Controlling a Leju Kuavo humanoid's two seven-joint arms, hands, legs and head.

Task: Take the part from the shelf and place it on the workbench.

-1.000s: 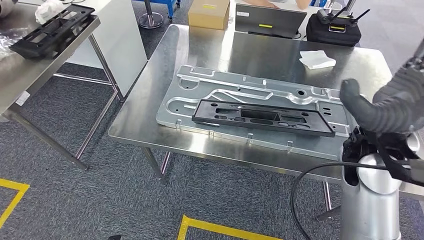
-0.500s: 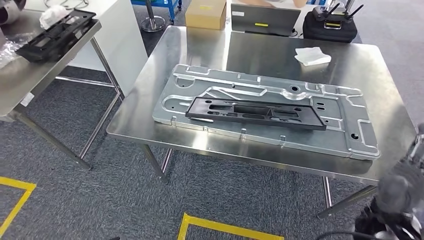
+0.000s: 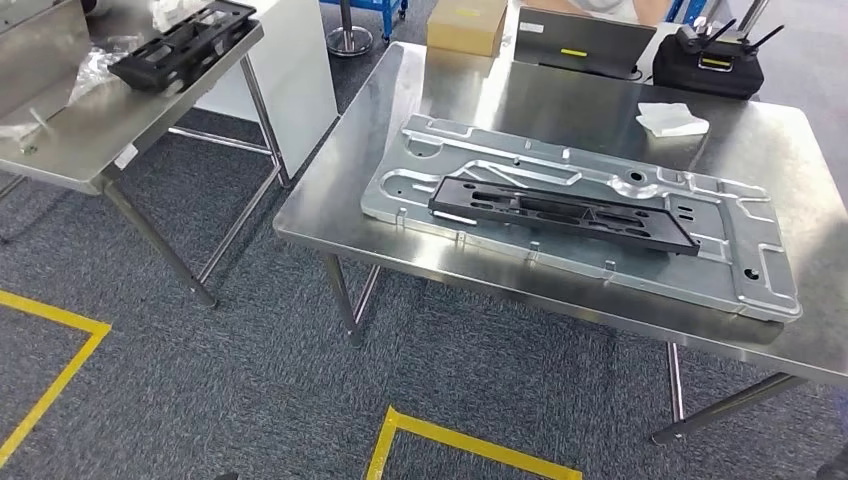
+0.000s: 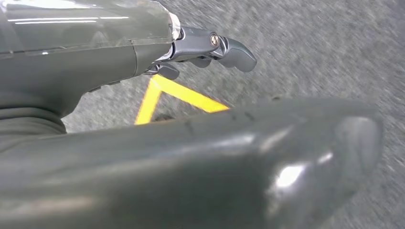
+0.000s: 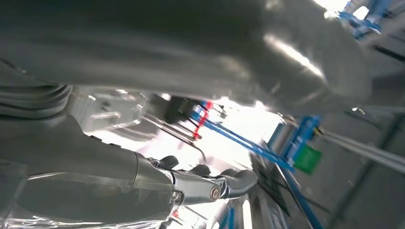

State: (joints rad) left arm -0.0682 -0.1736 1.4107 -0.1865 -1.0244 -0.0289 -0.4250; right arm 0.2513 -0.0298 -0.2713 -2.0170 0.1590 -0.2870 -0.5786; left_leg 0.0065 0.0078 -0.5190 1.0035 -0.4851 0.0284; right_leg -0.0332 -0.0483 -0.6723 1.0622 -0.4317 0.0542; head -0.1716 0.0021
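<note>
The steel workbench (image 3: 560, 100) was seen from about twelve to three o'clock in the head view. On it lay a large grey metal plate (image 3: 745, 250), and on that plate the long black part (image 3: 560, 212) was resting flat, so placement was judged done, with little left beyond withdrawal. At ten o'clock, a second table (image 3: 80, 130) bore a similar black part (image 3: 180, 45). The left hand (image 4: 200, 143) was held empty over carpet, fingers apart; the right hand (image 5: 191, 157) likewise gripped nothing.
</note>
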